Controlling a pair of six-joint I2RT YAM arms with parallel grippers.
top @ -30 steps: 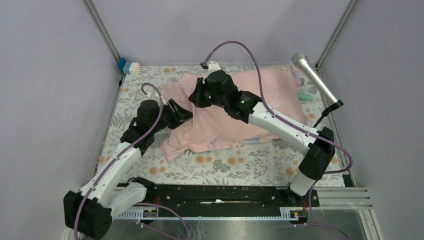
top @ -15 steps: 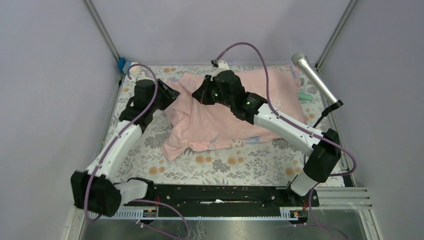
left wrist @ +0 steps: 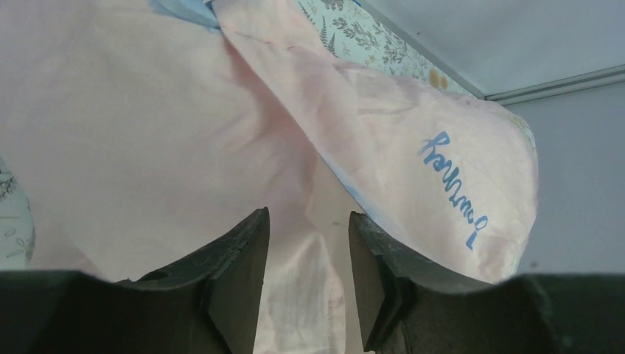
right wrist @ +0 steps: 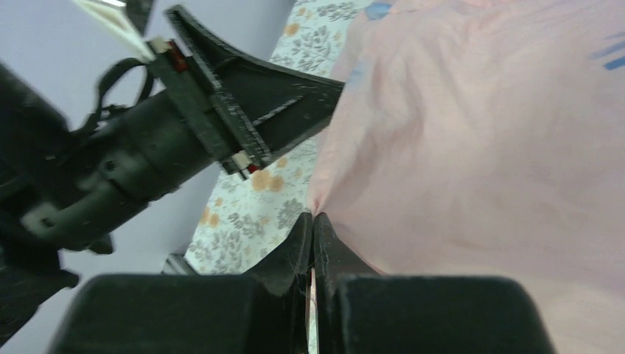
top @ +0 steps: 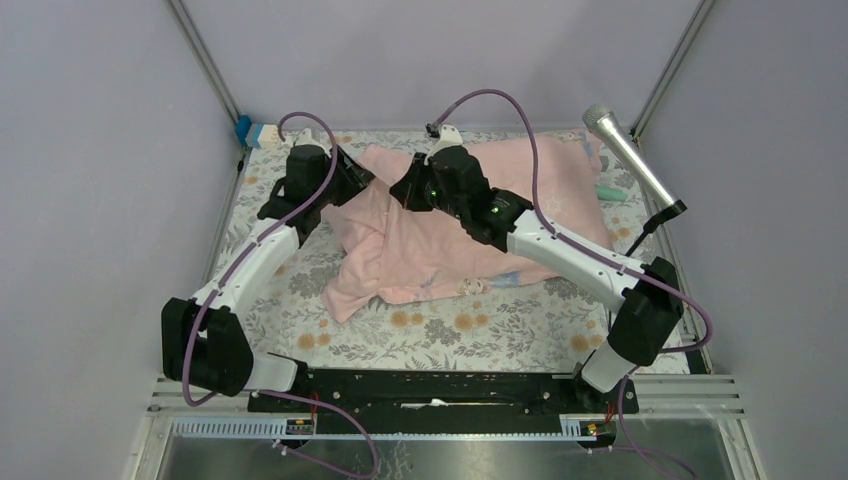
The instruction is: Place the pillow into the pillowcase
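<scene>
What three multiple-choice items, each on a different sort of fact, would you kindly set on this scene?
1. Where does the microphone stand?
A. at the far right of the table
B. at its near left
C. between the arms' bases

2. What colour is the writing on the pillowcase?
A. red
B. blue
C. green

3. How is the right tool?
A. wide open
B. out of view
C. shut on the pillowcase's edge

Key:
1 A, since the top view shows it by the far right corner.
2 B, since the left wrist view shows blue cursive on the pink fabric.
3 C, since the right wrist view shows it pinching pink fabric with no gap.
</scene>
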